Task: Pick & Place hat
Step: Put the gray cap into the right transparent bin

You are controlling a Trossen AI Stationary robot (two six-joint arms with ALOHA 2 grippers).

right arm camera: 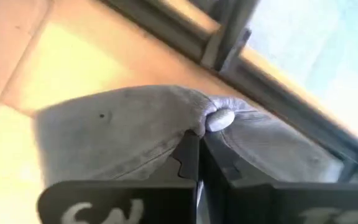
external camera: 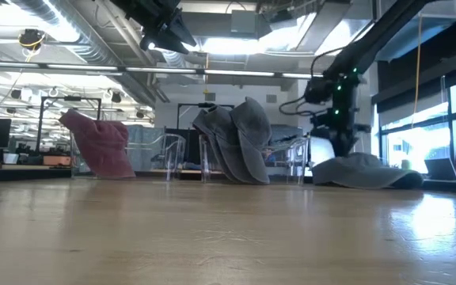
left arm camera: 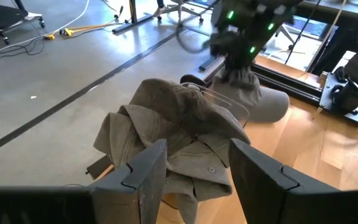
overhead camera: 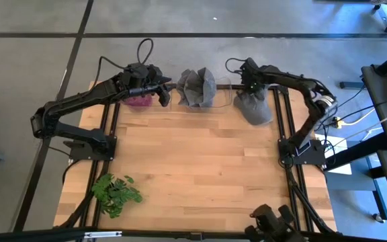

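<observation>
A grey cap [overhead camera: 257, 109] lies at the table's far right, and my right gripper [overhead camera: 252, 89] is shut on its crown. It also shows in the low view [external camera: 364, 170]. Two or more grey hats [overhead camera: 197, 87] hang on a clear stand [left arm camera: 229, 102] at the far middle. A pink hat [external camera: 101, 146] hangs on another clear stand at the far left. My left gripper [left arm camera: 194, 155] is open and empty. It is raised between the pink hat [overhead camera: 138, 100] and the grey hats, its fingers pointing at the grey hats [left arm camera: 179, 127]. My right gripper pinches a fold of the cap's crown [right arm camera: 188, 121] between its two fingers, right beside the top button [right arm camera: 219, 118]. The fingers come from above, pointing down. The crown is drawn up into a peak [left arm camera: 244, 78] while the brim [left arm camera: 273, 106] rests on the table.
A green leafy sprig [overhead camera: 116, 193] lies near the table's near left corner. Bare wooden tabletop [overhead camera: 200, 161] fills the middle and near side. Black frame rails [overhead camera: 289, 134] run along the left and right sides.
</observation>
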